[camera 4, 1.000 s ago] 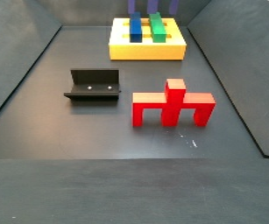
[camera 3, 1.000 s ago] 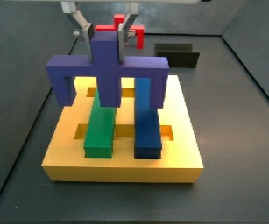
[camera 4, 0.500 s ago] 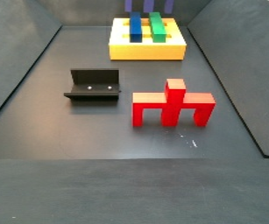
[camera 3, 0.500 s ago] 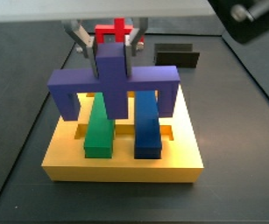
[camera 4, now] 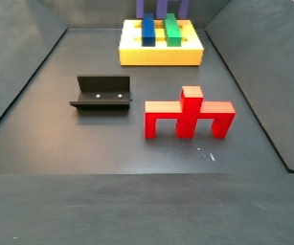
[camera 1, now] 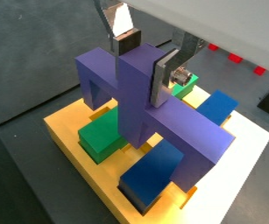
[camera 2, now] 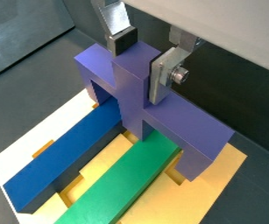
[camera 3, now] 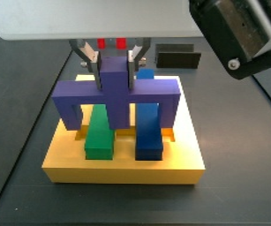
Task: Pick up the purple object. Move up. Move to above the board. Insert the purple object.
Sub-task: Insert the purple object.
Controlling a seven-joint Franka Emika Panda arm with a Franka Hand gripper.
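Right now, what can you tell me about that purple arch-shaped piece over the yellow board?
The purple object is a matte violet-blue block: a wide bar, two downward legs, a central upright post. It hangs upright and level, the tool clamping its post between silver fingers. It straddles the green bar and dark-blue bar set in the board, legs low at the board's slots; whether it touches them cannot be told.

The red piece (camera 4: 189, 114) stands near the fixture (camera 4: 101, 94), well apart from the board (camera 4: 161, 53) behind.
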